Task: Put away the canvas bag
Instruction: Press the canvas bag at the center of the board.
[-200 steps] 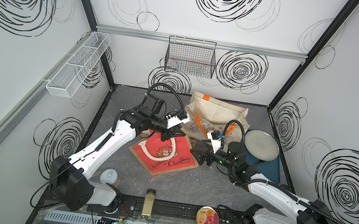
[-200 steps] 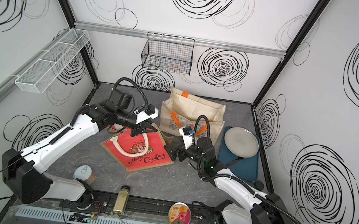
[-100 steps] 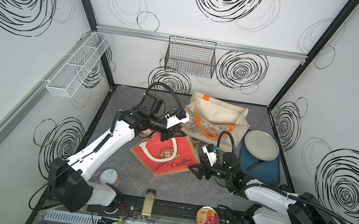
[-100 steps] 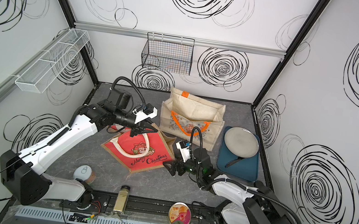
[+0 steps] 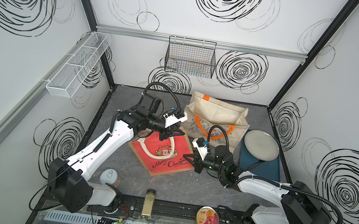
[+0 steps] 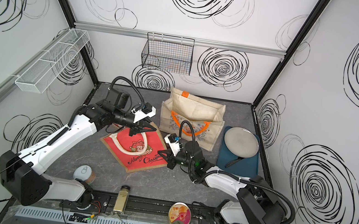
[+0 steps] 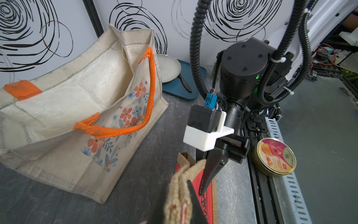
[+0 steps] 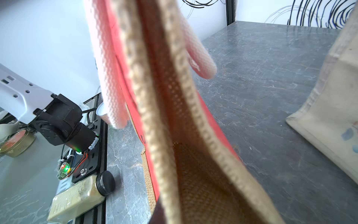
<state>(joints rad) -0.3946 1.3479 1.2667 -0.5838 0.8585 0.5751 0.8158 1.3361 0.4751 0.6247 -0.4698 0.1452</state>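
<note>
Canvas bag [image 5: 166, 161] gripped: rim in L jaws, side in R jaws.

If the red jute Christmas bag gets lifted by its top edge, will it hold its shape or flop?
The red jute Christmas bag probably sags: its rim folds together in the left pincer. Coarse weave should resist slipping. Flattened, it looks empty, likely light.

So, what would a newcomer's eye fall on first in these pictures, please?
The red bag with its Christmas print, mid-table, pinched at its rim by the left pincer and at its edge by the right pincer. Just behind stands an open cream tote with orange handles, beside a plate on a blue tray.
</note>
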